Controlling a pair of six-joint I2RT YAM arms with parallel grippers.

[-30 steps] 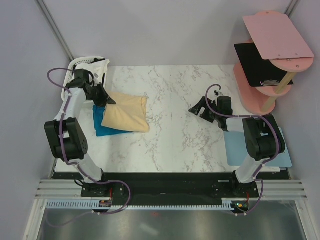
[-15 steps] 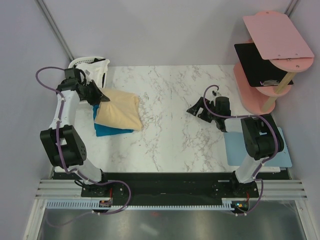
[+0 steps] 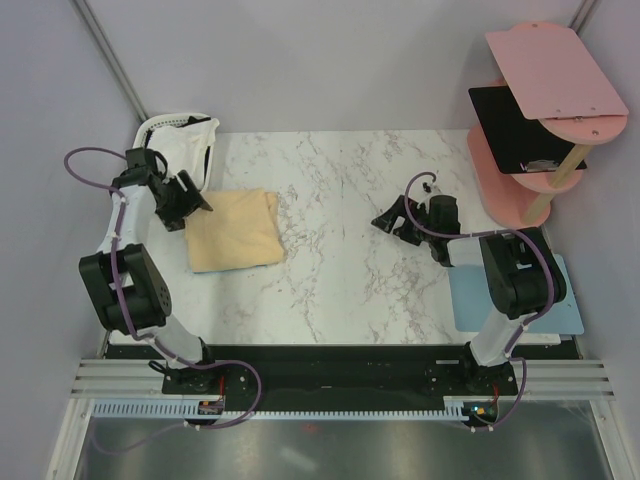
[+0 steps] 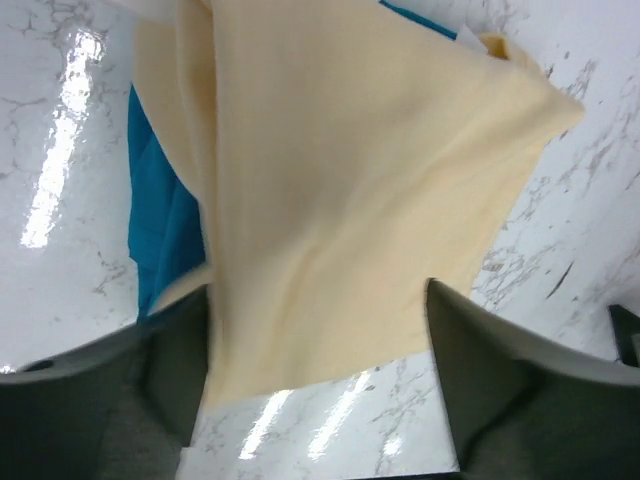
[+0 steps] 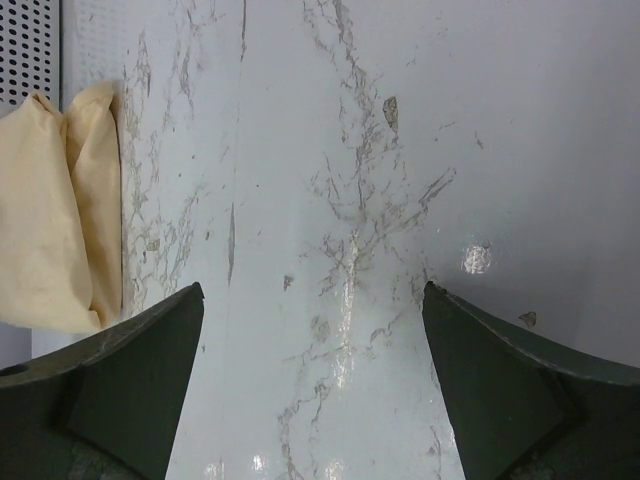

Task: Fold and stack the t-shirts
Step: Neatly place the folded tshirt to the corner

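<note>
Two stacked at the counter's point(image 3: 350, 280) left: limp, light cream t-shirt point(image 3: 233, 231) over teal t-shirt point(image 4: 160, 215), my left fingers point(image 4: 500, 380) parted, holding nothing, right fingers point(image 5: 510, 390) wide, empty, so I'd pinch a folded edge.

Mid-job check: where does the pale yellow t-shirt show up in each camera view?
Top external: the pale yellow t-shirt lies folded on the left part of the table.
Left wrist: it fills the middle, lying over a teal shirt.
Right wrist: only its end shows, at the far left edge.
Shared landmark: the marble table, seen in all three.
</note>
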